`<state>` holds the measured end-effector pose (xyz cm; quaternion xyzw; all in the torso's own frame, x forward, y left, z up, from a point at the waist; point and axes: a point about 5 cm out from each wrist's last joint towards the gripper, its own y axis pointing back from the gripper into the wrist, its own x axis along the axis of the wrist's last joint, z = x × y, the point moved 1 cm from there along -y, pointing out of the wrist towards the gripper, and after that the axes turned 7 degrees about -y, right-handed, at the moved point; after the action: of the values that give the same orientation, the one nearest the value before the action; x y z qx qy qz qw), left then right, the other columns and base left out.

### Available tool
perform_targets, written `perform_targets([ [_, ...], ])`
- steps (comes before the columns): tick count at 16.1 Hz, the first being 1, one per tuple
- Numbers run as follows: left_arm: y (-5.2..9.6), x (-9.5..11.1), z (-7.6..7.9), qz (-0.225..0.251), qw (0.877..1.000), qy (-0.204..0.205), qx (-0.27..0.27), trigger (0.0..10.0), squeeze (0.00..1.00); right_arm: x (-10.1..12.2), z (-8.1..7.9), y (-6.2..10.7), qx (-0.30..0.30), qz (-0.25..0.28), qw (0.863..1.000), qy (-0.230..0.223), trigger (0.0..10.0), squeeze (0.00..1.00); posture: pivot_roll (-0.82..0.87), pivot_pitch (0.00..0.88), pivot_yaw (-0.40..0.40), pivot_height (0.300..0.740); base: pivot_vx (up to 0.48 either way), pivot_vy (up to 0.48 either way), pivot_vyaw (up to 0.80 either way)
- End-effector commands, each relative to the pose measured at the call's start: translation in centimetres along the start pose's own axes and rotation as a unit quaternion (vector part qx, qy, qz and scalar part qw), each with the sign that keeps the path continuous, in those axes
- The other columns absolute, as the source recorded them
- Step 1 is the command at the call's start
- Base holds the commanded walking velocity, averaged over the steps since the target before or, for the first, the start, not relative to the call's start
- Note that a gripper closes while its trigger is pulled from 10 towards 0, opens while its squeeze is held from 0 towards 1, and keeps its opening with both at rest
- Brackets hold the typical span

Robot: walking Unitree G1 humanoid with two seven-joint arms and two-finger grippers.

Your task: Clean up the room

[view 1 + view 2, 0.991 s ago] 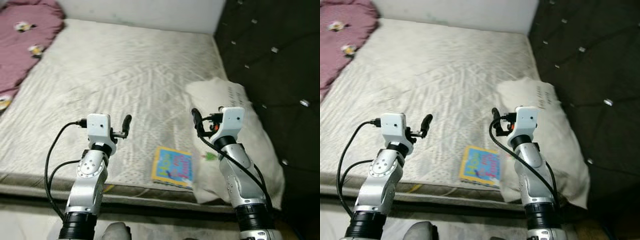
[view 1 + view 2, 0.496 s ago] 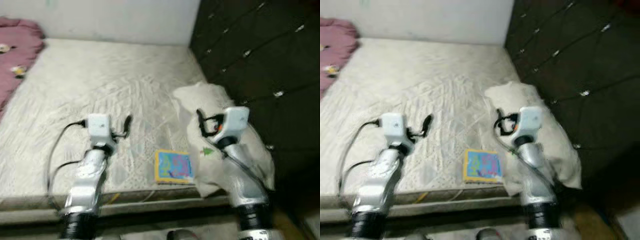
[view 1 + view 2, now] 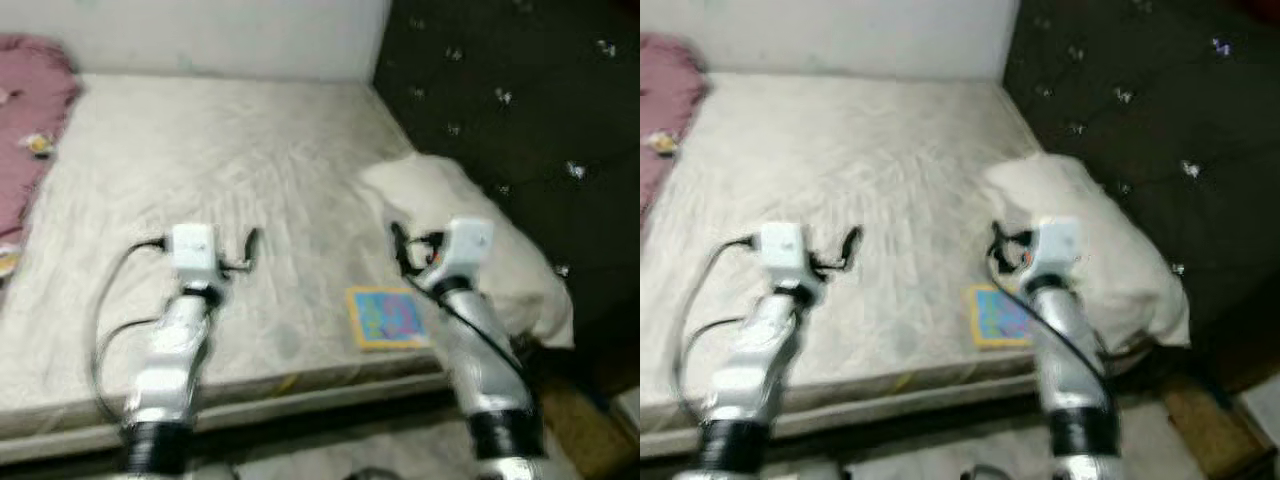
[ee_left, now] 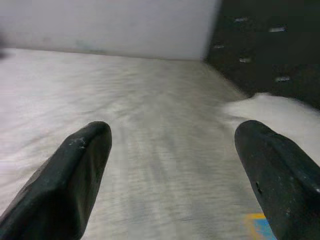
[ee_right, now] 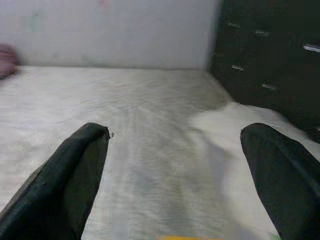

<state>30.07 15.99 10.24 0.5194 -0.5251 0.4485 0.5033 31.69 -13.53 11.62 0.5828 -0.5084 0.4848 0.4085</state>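
While both head views are blurred, I can list the following. Bed: a bare, pale quilted mattress (image 3: 200, 160), its near edge running across the lower part of the view. Book: a small colourful picture book (image 3: 388, 316) lies flat on the mattress close to that near edge, just left of my right arm. Pillow: a white pillow (image 3: 480, 235) lies on the mattress's right side against the dark tufted headboard (image 3: 500, 90), the book near its lower edge. Blanket: a pink blanket (image 3: 30, 130) is bunched at the far left of the bed. Wall: a pale wall (image 3: 200, 35) stands behind the bed.

Left gripper (image 4: 170, 165): raised above the mattress, well left of the book, fingers spread wide and holding nothing. Its wrist view shows the open mattress running to the wall, the pillow off to one side, and a corner of the book at the frame's edge.

Right gripper (image 5: 175, 170): raised above the mattress between book and pillow, fingers also spread wide and empty. Its wrist view shows the pillow's edge, the headboard, and a thin yellow sliver of the book at the frame's edge.
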Motion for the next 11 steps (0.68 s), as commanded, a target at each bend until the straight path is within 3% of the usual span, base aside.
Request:
perform_targets([
  [1, -0.21, 0.46, 0.94, 0.007, 1.0, 0.008, -0.011, 10.0, 0.0, 0.33, 1.14, 0.13, -0.016, 0.002, 1.0, 0.009, 10.0, 0.0, 0.0, 0.0, -0.083, 0.74, 0.0, 0.48, 0.0],
  [11, -0.1, 0.52, 0.86, 0.007, 1.0, 0.009, -0.008, 10.0, 0.0, 0.3, 1.17, 0.01, -0.016, 0.0, 1.0, 0.014, 10.0, 0.0, 0.01, 0.0, -0.091, 0.74, 0.0, 0.48, 0.0],
])
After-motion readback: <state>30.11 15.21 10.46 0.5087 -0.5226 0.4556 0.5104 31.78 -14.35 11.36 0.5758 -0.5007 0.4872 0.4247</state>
